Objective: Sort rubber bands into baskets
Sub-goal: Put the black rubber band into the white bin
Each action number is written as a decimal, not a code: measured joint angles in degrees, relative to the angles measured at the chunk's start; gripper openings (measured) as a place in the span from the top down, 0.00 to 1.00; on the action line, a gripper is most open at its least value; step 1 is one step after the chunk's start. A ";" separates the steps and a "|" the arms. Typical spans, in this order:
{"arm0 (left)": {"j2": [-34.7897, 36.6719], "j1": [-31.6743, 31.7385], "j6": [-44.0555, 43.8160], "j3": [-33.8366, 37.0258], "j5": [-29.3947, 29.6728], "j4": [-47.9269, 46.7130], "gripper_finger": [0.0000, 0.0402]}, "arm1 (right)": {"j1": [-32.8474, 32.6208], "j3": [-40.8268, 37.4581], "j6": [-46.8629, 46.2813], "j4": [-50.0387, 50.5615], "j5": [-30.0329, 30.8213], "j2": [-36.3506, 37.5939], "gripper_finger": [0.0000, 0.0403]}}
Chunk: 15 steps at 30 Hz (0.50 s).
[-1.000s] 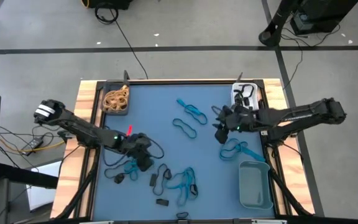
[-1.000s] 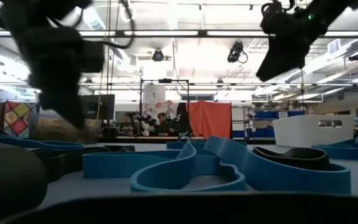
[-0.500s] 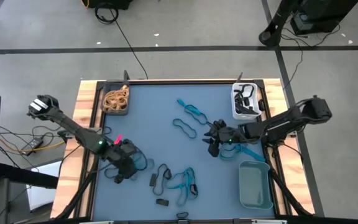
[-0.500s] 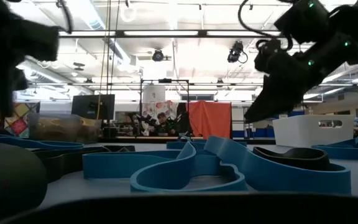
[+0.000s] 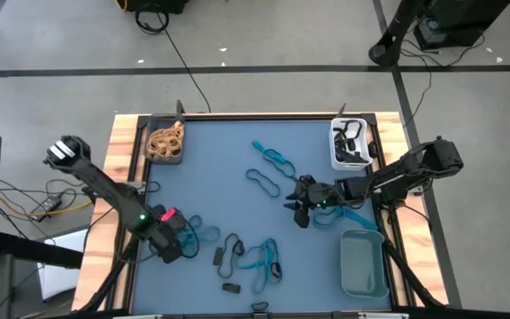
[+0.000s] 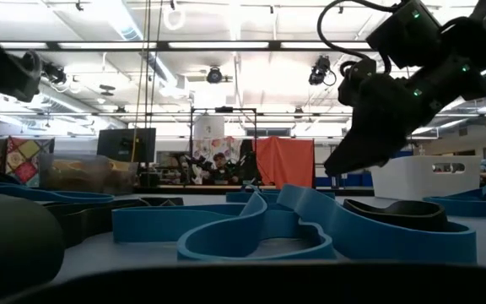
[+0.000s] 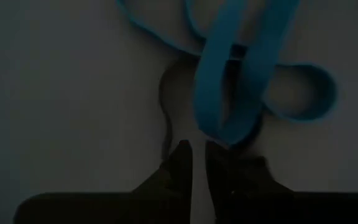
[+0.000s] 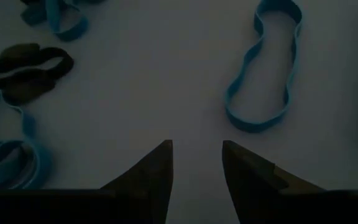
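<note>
Left pincer (image 7: 197, 152) moved nearer; wrist view reveals blue band (image 7: 241, 81).

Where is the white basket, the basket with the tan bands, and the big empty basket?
White basket (image 5: 336, 152): high view, on its left rim.
Tan-band basket (image 5: 153, 121): high view, on its far rim.
Empty basket (image 5: 362, 266): high view, on its bare floor.

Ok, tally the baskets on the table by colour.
dark basket: 1
white basket: 1
grey-teal basket: 1
Total: 3
</note>
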State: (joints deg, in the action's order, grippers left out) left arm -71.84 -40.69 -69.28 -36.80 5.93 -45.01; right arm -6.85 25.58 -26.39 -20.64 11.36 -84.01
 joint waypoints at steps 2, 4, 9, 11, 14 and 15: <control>-1.32 -0.12 0.07 0.65 0.12 0.87 0.88 | 0.00 0.02 0.00 -0.57 -0.68 0.02 0.63; -2.96 -0.39 0.11 1.96 -0.57 1.55 0.88 | -0.02 0.02 -0.02 -0.59 -0.96 0.02 0.63; -5.27 -0.67 -0.26 3.71 -2.49 4.32 0.89 | -0.02 0.02 -0.22 -0.80 -1.00 0.02 0.63; -5.48 -0.67 -0.24 3.65 -2.50 4.42 0.92 | -0.01 0.02 -0.42 -0.79 -1.07 0.02 0.63; -5.44 -0.69 0.33 2.45 -1.64 3.78 0.98 | -0.05 0.02 -0.63 -1.09 -1.19 0.02 0.66; -5.48 -0.74 0.69 1.93 -0.98 3.12 0.98 | -0.11 0.02 -0.64 -1.36 -1.41 0.02 0.67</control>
State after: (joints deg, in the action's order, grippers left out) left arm -77.32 -41.43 -68.59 -34.87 4.95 -41.89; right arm -6.97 25.61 -27.03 -22.00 9.95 -83.99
